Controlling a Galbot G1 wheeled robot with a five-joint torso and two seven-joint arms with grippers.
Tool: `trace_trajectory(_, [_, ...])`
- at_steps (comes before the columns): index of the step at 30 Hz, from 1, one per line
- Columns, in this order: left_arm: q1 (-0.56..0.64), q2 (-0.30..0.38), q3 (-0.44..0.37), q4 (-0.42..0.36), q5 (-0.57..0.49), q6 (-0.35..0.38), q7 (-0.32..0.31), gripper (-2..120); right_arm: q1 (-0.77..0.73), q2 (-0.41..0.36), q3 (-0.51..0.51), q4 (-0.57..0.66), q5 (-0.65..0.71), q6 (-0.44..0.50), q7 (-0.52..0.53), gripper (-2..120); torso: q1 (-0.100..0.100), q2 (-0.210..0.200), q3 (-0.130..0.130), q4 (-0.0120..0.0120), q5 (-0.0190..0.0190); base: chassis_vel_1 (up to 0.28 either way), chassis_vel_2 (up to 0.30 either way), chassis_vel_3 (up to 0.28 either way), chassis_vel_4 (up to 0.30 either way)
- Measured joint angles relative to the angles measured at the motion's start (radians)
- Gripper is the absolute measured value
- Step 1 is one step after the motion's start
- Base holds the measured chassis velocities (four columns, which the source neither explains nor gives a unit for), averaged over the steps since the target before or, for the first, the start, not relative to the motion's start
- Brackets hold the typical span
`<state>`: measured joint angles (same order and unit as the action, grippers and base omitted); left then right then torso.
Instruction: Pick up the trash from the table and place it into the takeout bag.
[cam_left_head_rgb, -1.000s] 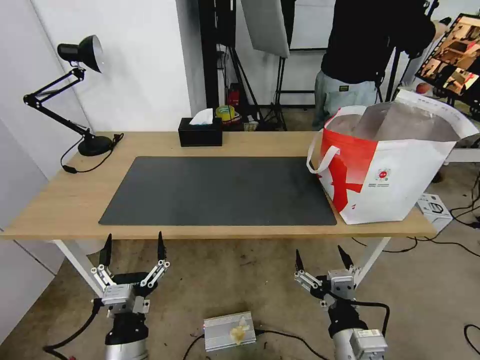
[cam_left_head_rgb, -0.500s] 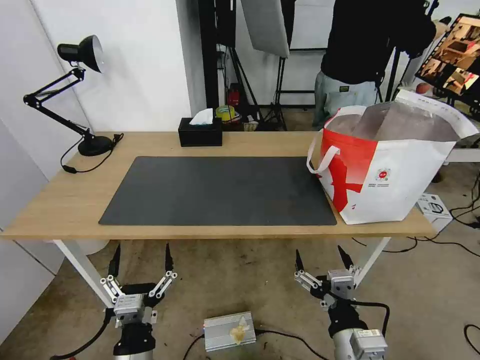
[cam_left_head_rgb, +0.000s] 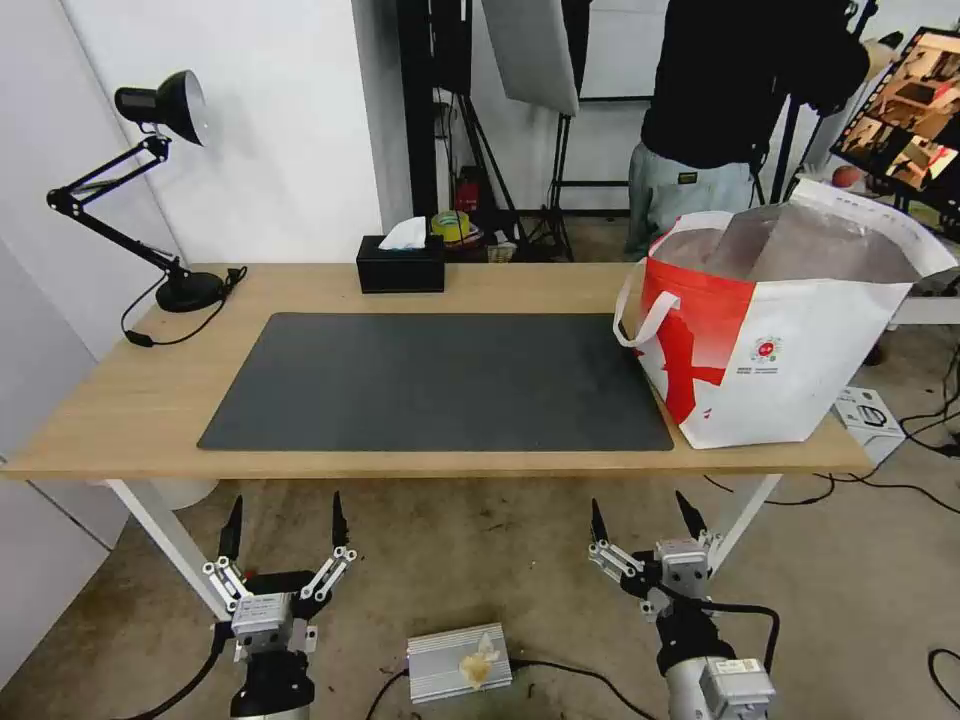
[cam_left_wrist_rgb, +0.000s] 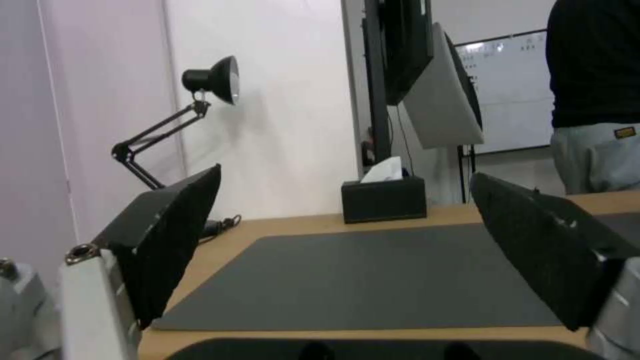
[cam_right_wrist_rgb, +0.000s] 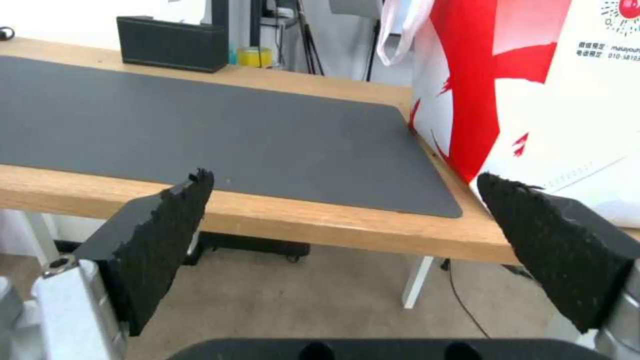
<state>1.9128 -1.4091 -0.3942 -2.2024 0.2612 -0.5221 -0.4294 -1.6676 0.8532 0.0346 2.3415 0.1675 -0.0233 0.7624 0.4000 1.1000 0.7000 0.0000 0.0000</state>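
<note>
Table (cam_left_head_rgb: 120, 400) with takeout bag (cam_left_head_rgb: 800, 370), contents hidden; both hands spread below

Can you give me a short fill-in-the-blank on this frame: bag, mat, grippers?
1. The takeout bag stands at the table's ____ end, on the robot's own sides.
2. The black tissue box sits beyond the mat's far edge, on the ____.
3. The left gripper and right gripper both hang below the table's near edge, fingers ____.
4. The desk lamp stands at the table's ____ end.

Missing words: right; table; open; left
</note>
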Motion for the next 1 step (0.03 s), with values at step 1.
trace_trajectory(1, [0.000,0.000,0.000,0.000,0.000,0.000,0.000,100,0.000,0.000,0.000,0.000,0.000,0.000,0.000,100,0.000,0.000,0.000,0.0000,0.0000,0.000,0.000,0.000,0.000])
